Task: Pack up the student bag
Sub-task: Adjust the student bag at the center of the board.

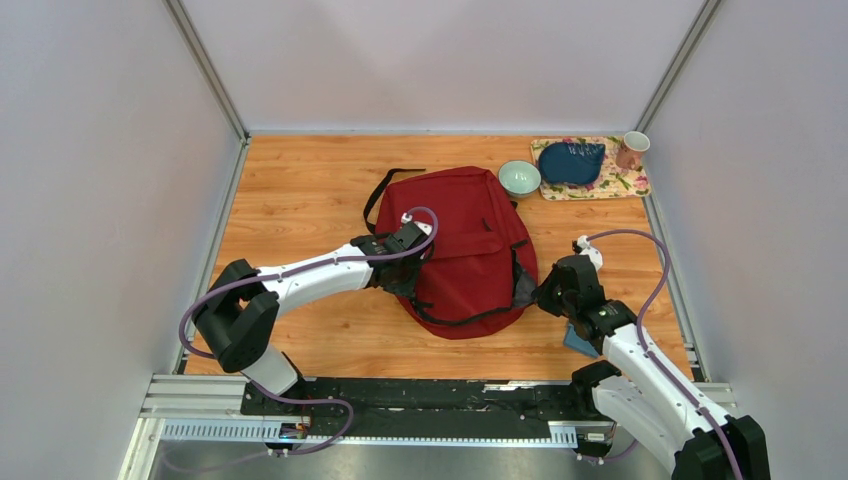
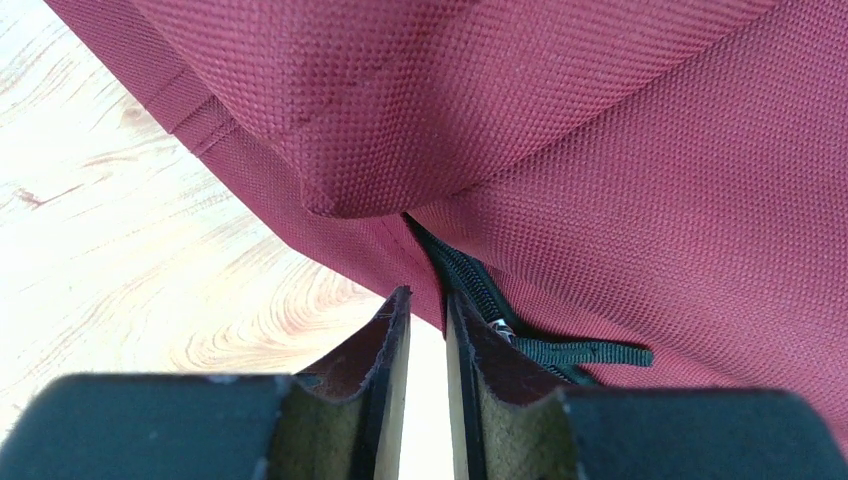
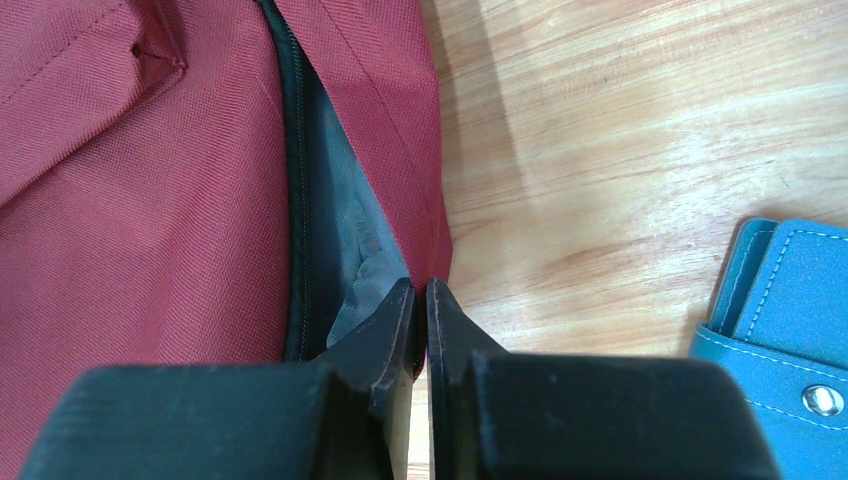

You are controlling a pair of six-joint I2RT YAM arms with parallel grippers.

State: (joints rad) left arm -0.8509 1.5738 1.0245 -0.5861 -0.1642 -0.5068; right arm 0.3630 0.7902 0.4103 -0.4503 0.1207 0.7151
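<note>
A dark red student bag [image 1: 465, 250] lies flat at the centre of a wooden worktop [image 1: 300, 200], its black straps [image 1: 385, 190] trailing toward 11 o'clock; the left pincer [image 2: 428, 295] sits at the bag's 8 o'clock edge, fingers parted by a narrow gap with nothing between them, just beside a black zipper pull [image 2: 585, 352]; the right pincer [image 3: 421, 285] is at the bag's 4 o'clock edge, closed on the red fabric rim beside an open zipper showing dark lining [image 3: 345, 230]; a blue wallet [image 3: 790, 330] lies near it on the wood; a pale green bowl [image 1: 519, 178] stands at the bag's 1 o'clock.
</note>
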